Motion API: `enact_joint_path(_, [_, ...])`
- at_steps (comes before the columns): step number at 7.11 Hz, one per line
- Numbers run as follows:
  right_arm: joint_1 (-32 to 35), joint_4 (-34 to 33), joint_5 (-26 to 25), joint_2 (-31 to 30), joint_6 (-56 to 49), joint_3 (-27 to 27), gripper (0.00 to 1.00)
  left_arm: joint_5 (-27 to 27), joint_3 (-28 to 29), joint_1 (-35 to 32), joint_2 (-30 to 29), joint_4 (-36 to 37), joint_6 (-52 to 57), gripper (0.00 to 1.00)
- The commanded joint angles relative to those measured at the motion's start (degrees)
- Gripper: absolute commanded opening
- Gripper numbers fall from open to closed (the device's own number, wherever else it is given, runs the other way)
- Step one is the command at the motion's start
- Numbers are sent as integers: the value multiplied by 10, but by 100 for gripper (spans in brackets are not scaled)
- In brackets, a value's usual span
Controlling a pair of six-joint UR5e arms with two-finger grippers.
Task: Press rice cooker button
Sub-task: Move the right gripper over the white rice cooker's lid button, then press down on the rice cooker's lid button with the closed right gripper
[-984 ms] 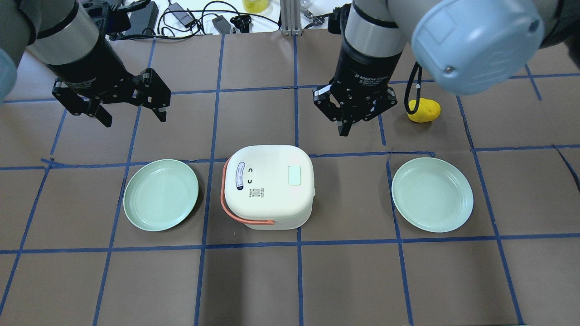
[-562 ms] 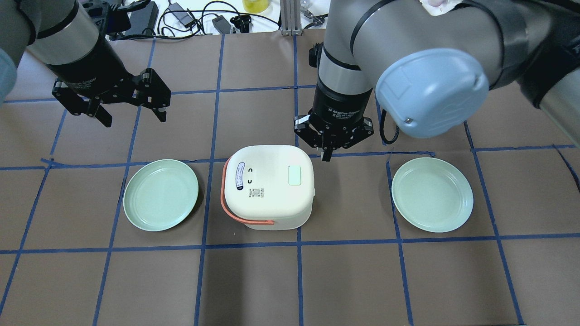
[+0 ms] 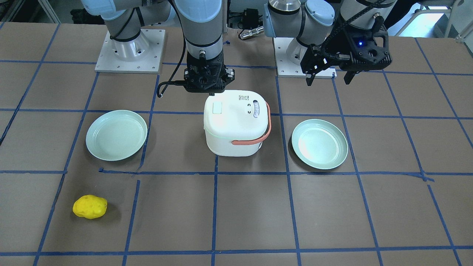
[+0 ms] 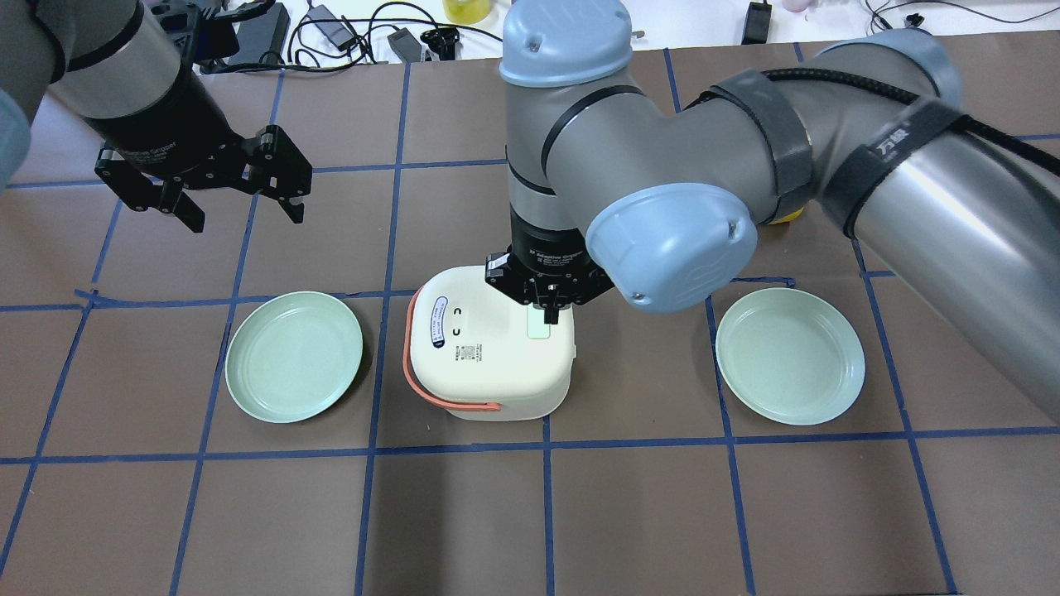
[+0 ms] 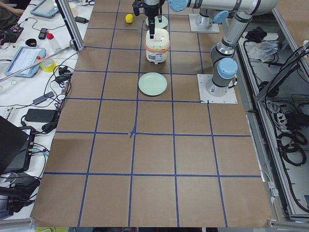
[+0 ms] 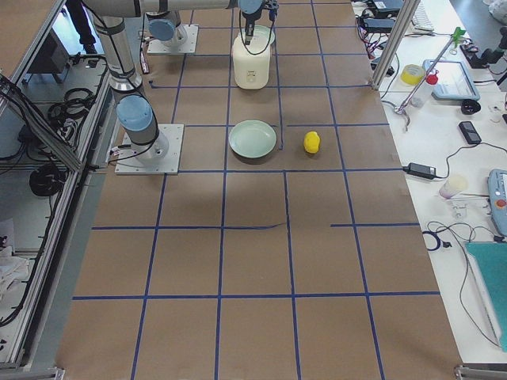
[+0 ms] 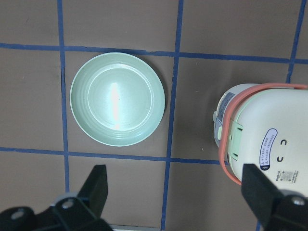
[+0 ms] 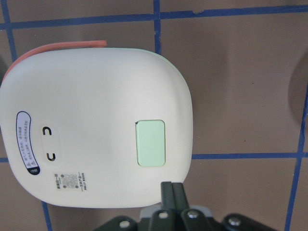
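Press not judged done yet. Right pincer [image 4: 547, 315] is clenched on nothing, tips poised at rice cooker [image 4: 489, 352] lid, just beside button [image 8: 150, 143] (contact can't be told). Cooker is sited mid-worktop [image 4: 629, 513]. Left pincer [image 4: 244, 217] is held released, well apart. Lid: smooth cream plastic, rounded-square. Button: flat pale-green rect.

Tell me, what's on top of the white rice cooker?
A pale green rectangular button and an oval blue-edged label sit on the lid. The shut right gripper points down beside the button. The inside is hidden.
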Motion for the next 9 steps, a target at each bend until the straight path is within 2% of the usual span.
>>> enact_joint_path(1, [5,-28,-7,17,4,1,0,0,0,0,0,0,0,100])
enact_joint_path(3, [5,-40,-20,18,4,6,0,0,0,0,0,0,0,100])
enact_joint_path(9, [5,-53,-13,24,4,21,0,0,0,0,0,0,0,100])
